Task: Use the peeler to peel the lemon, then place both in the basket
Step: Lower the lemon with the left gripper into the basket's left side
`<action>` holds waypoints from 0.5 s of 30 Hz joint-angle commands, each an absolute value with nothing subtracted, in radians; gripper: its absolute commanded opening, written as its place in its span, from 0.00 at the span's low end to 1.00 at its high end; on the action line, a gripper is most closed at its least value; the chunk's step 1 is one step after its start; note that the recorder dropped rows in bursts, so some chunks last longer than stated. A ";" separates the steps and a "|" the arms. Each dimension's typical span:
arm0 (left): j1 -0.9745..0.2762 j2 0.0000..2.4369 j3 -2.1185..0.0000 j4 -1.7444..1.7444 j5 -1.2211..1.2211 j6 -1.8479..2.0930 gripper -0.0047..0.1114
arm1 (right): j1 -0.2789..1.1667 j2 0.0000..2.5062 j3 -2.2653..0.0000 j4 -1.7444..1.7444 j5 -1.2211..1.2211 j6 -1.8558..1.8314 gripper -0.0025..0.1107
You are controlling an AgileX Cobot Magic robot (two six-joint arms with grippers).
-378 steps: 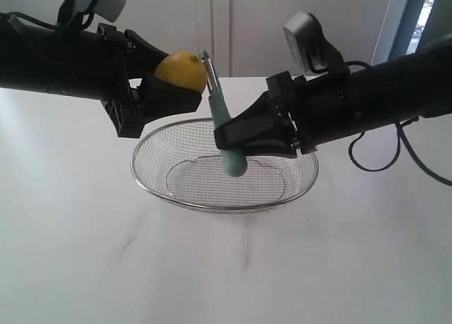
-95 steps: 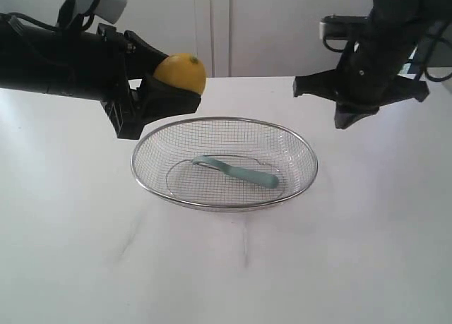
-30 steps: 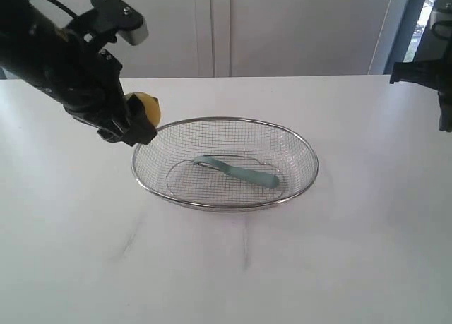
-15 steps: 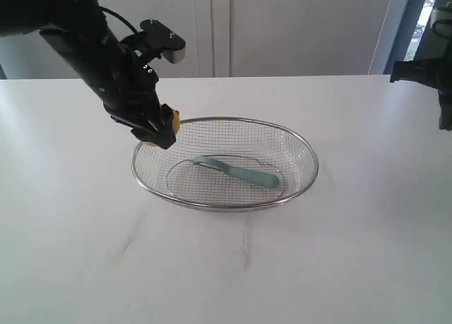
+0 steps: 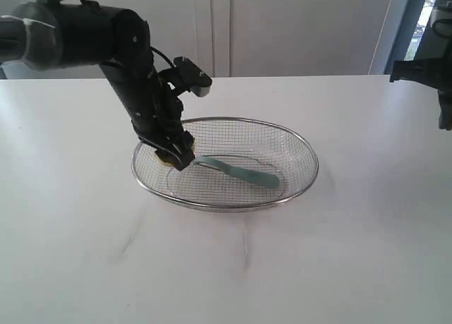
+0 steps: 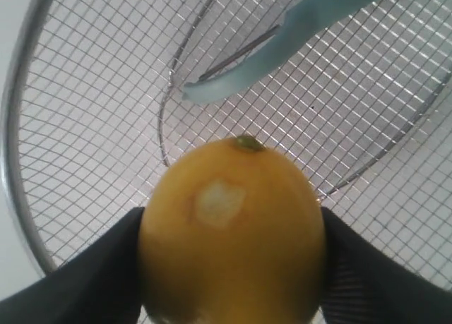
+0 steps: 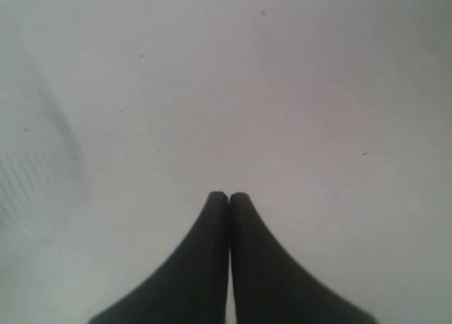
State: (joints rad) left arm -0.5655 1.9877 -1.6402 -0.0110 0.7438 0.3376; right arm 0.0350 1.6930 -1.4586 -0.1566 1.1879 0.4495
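The orange-yellow lemon (image 6: 232,232), with a pale shine on its skin, sits between the black fingers (image 6: 78,274) of my left gripper (image 5: 173,157), which is shut on it. That gripper reaches down into the left end of the silver wire basket (image 5: 300,151); only a sliver of the lemon (image 5: 167,161) shows there. The teal-handled peeler (image 5: 240,172) lies on the basket floor, its blade end near the gripper. In the left wrist view the peeler (image 6: 296,27) lies just beyond the lemon over the basket mesh (image 6: 92,126). My right gripper (image 7: 228,195) is shut on nothing above bare table.
The basket stands mid-table on a white tabletop (image 5: 226,267). The right arm (image 5: 431,73) is pulled back at the far right edge. White cabinet doors (image 5: 282,27) stand behind the table.
My left arm has carried the lemon from the basket's left rim down into the basket beside the peeler's blade end. The right arm has let go of the peeler and pulled back to the right edge.
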 commanded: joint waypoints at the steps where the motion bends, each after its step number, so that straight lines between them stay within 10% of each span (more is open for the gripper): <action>1: -0.570 2.029 -1.650 -0.017 0.725 0.328 0.04 | 0.029 1.686 -1.464 -0.163 1.180 0.449 0.02; 15: -0.570 2.066 -1.650 -0.021 0.646 0.328 0.04 | 0.029 1.686 -1.464 -0.163 1.180 0.449 0.02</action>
State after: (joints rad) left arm -0.5655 2.0728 -1.6402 -0.0092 0.6407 0.3333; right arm 0.0350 1.6930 -1.4586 -0.1566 1.1879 0.4495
